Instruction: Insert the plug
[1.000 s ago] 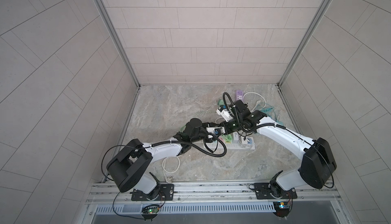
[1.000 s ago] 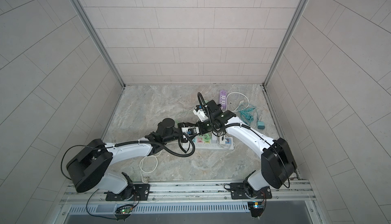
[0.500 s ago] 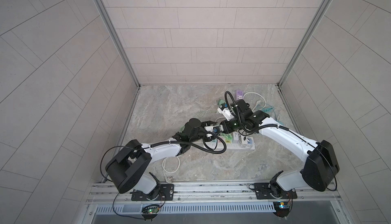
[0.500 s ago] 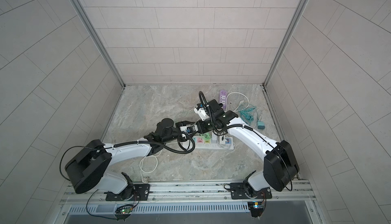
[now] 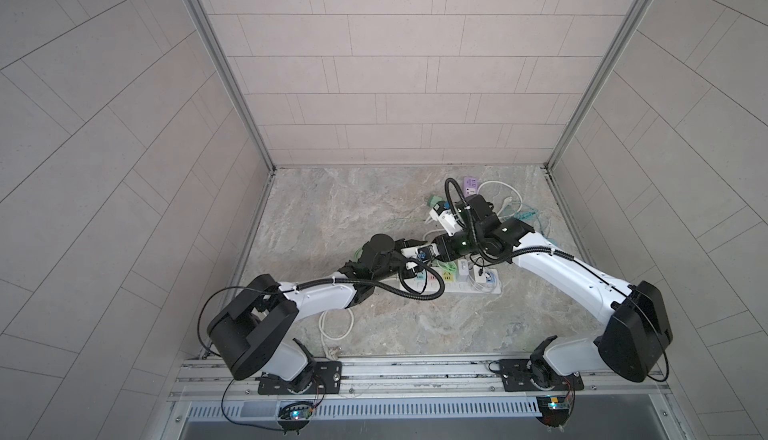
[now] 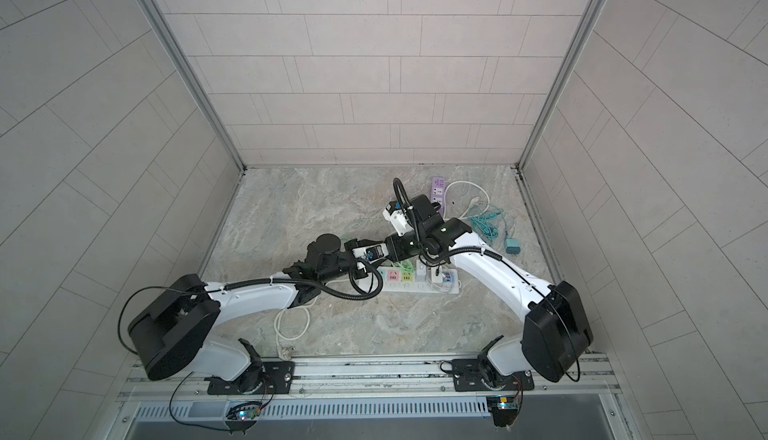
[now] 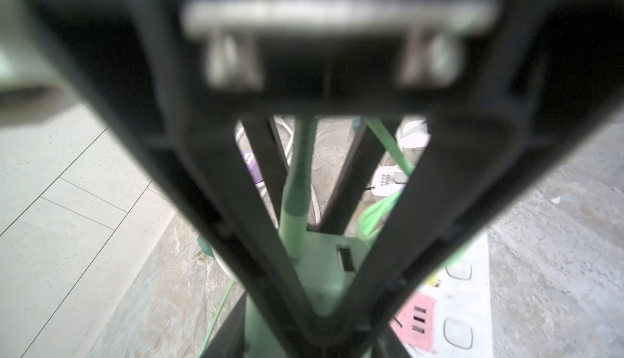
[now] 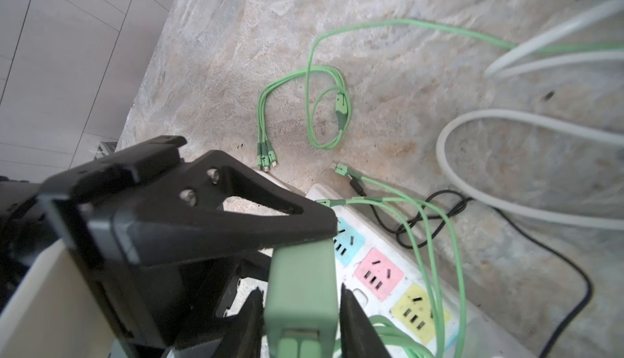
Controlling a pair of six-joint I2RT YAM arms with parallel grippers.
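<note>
The plug point(image 8: 300, 282) is a pale green charger block with a green cable in its near end. It hangs above the white power strip point(image 8: 388, 248) with coloured sockets, which also shows in both top views point(image 5: 457, 288) point(image 6: 415, 286). My right gripper point(image 8: 300, 290) straddles the block, and a thin gap shows on each side, so it is open. My left gripper point(image 7: 324, 332) comes from the opposite side, one finger point(image 8: 236, 217) pressed on the block's top face, shut on it. The two grippers meet at mid-floor point(image 5: 417, 251) point(image 5: 434, 251).
A loose green multi-head cable point(image 8: 324, 103) and a black cable point(image 8: 439, 211) lie beside the strip. White chargers point(image 5: 463, 269) sit in its right end. A purple strip point(image 5: 471, 184), teal cable point(image 6: 486, 222) and white cords point(image 5: 336, 326) lie around.
My left gripper's jaws have narrowed onto the green plug. My right gripper's jaws have parted from the plug's sides. Both arms have stayed almost in place.
</note>
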